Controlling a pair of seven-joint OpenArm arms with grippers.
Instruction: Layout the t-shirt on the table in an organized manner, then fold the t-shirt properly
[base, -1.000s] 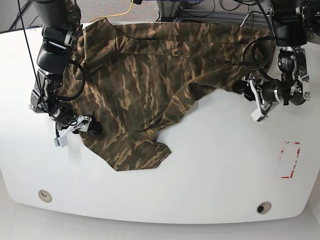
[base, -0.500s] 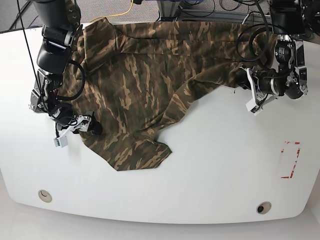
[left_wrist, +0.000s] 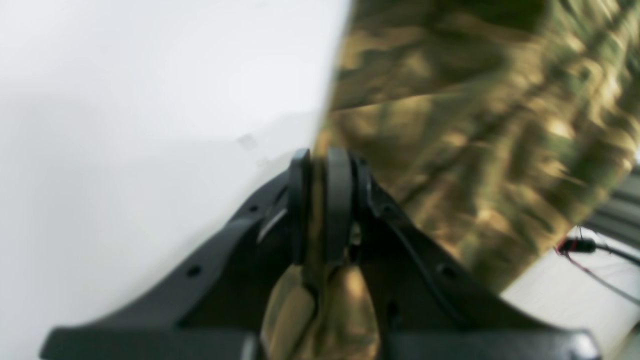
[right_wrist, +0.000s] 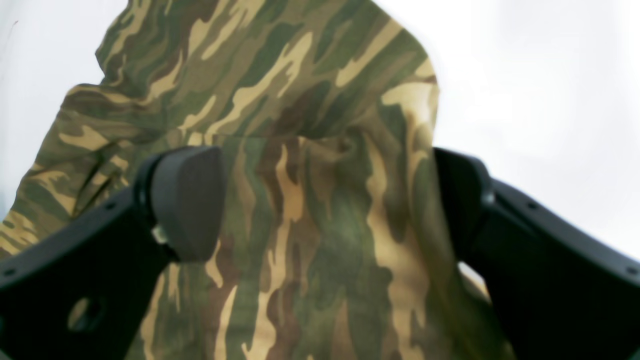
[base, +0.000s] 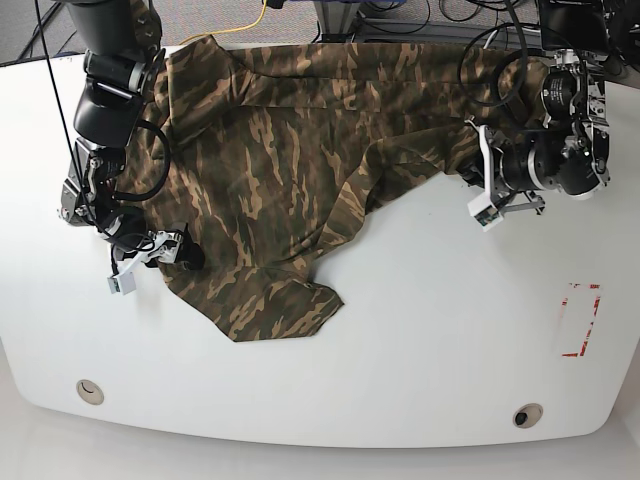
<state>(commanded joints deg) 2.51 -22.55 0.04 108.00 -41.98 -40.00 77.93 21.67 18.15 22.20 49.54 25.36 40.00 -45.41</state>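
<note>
A: Lying crumpled over the far half of the surface (base: 420, 330), the shirt (base: 290, 170) has one lobe trailing toward the near edge. Where are the pincers?

B: The left pincer (base: 478, 180) sits at the shirt's edge on the base view's right, and the right pincer (base: 178, 250) at the edge on the base view's left, by that trailing lobe.

A: Are they gripping?

B: The left wrist view shows the left pincer (left_wrist: 320, 165) clamped, a fold of shirt (left_wrist: 465, 115) squeezed between its pads and bunched behind them. The right wrist view shows the right pincer (right_wrist: 325, 200) spread wide, cloth (right_wrist: 310, 150) lying between the fingers (right_wrist: 187, 200) without being pinched.

A: Could you read that from the base view?

B: No, both tips are too small there. It does give the whole layout, which the wrist views miss.

A: Any change from half a second ago?

B: The left pincer has moved toward the middle of the surface, dragging the shirt's edge along. The right one has kept its place.
</note>
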